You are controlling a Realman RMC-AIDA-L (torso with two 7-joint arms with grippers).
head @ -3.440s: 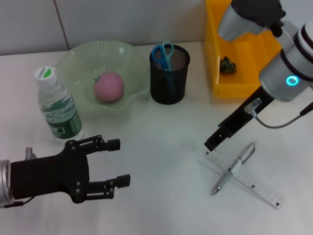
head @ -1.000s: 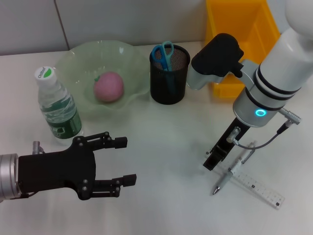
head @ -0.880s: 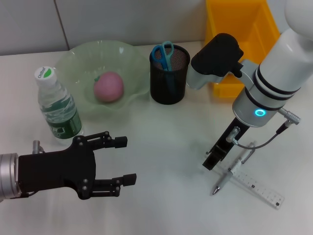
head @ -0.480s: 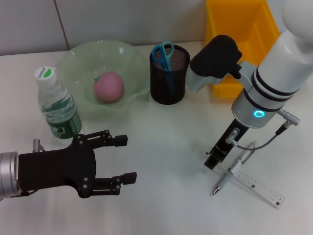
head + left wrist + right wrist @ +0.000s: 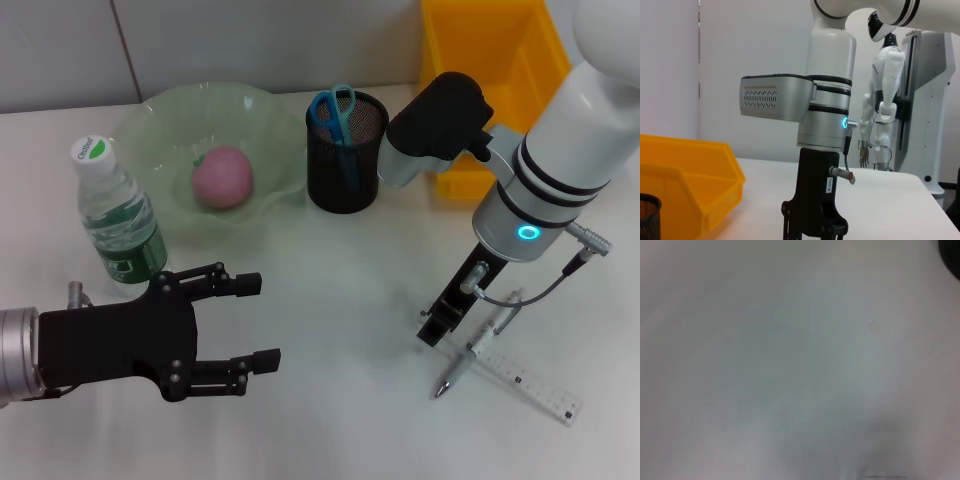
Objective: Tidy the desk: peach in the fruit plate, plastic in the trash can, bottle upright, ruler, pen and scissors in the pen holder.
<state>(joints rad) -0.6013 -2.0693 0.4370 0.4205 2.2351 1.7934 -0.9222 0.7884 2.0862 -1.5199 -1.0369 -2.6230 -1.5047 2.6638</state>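
White desk (image 5: pixel 340 260) is carrying everything you are working with, and most of it is already tidy: the peach (image 5: pixel 222 178) is sitting in the green fruit plate (image 5: pixel 150 115), the bottle (image 5: pixel 118 215) is standing upright beside it, and the blue scissors (image 5: pixel 333 112) are in the black mesh pen holder (image 5: pixel 345 170). The pen (image 5: pixel 478 345) is lying across the clear ruler (image 5: pixel 520 378) on the desk, well apart from the holder.

Your right claw (image 5: pixel 432 330) is hanging over the ruler's upper-left end, its tip close to the desk; you cannot tell from these views how wide it is standing. To do this pickup well, you are probably best centring over the pen's barrel where it is crossing the ruler, lining the fingers across the barrel and coming straight down, so the ruler underneath is not being dragged along.

The right forearm is sloping down from over the yellow bin (image 5: pixel 478 95), wrist pointing at the desk. Your left claw (image 5: pixel 240 325) is waiting low at the near left, fingers spread wide and holding nothing, pointing toward the right arm.
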